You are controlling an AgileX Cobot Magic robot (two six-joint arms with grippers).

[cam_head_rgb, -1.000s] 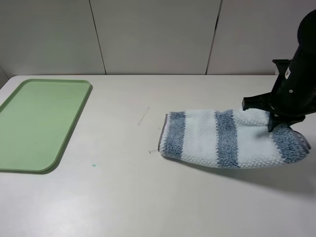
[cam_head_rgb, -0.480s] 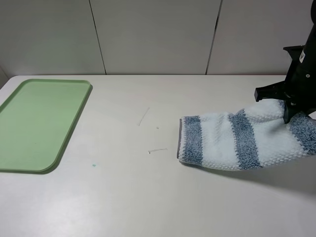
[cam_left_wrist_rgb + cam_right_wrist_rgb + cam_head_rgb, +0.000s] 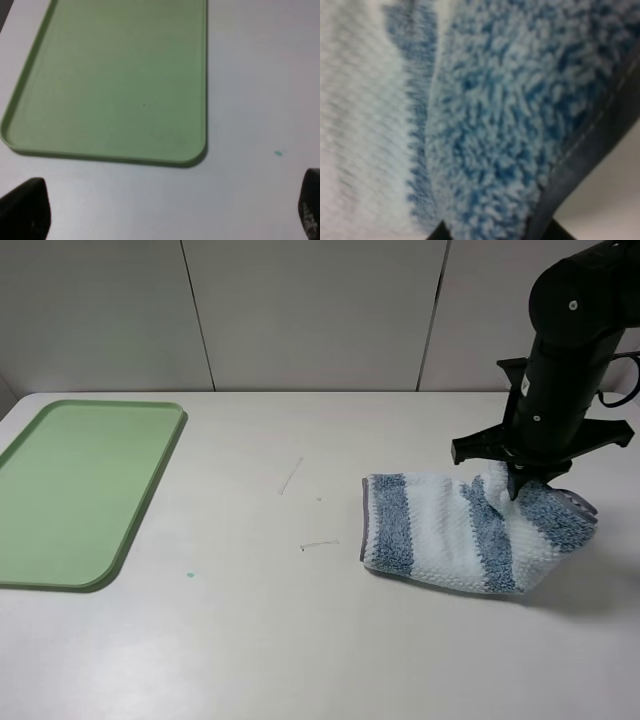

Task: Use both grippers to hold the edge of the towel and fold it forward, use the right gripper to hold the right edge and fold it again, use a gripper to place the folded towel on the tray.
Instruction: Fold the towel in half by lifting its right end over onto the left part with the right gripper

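Note:
The towel (image 3: 440, 530), blue and white striped, lies folded on the table right of centre. Its right end is lifted and bunched. My right gripper (image 3: 517, 485) is shut on that right end from above. The right wrist view is filled with blue terry (image 3: 495, 125) and the grey hem (image 3: 590, 145). The light-green tray (image 3: 80, 490) lies at the far left with nothing on it. My left gripper (image 3: 167, 215) does not show in the exterior view. In its wrist view its fingers (image 3: 25, 207) stand wide apart over bare table beside the tray (image 3: 115, 80).
The white table (image 3: 250, 640) has faint scratch marks (image 3: 290, 476) and a small teal speck (image 3: 190, 574) between tray and towel. Grey wall panels stand behind the table's far edge.
My right gripper dragged the towel to the right, then swung back left with its right end. The towel's left end now lies further right than one second ago.

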